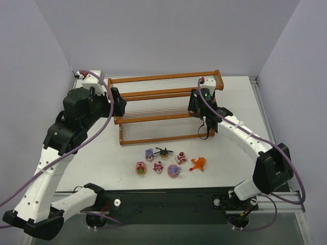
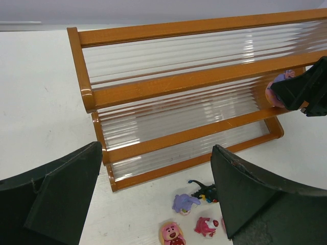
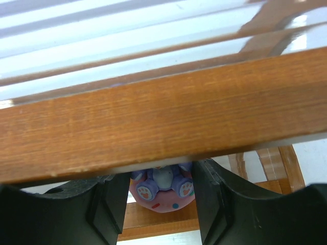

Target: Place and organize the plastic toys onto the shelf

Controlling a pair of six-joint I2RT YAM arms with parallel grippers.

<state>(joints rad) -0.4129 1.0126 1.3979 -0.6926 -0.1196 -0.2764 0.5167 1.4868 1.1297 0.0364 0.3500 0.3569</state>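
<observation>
I found the right gripper (image 1: 196, 106) clenched on a purple-pink toy (image 3: 158, 204) at the right end of the shelf (image 1: 163, 93), under a wooden rail. The left gripper (image 2: 157, 148) stood spread and empty near the left end. I counted seven toys (image 1: 159, 167) on the table (image 1: 102, 163).

White arm links (image 1: 38, 178), black joints (image 1: 271, 171), looping purple cables (image 1: 299, 176).

Just a white table (image 1: 117, 171) with pale lilac walls (image 1: 168, 35) round three sides, black mounting plate (image 1: 168, 199) along table's near edge, metal rail (image 1: 263, 109) along table's right edge.
</observation>
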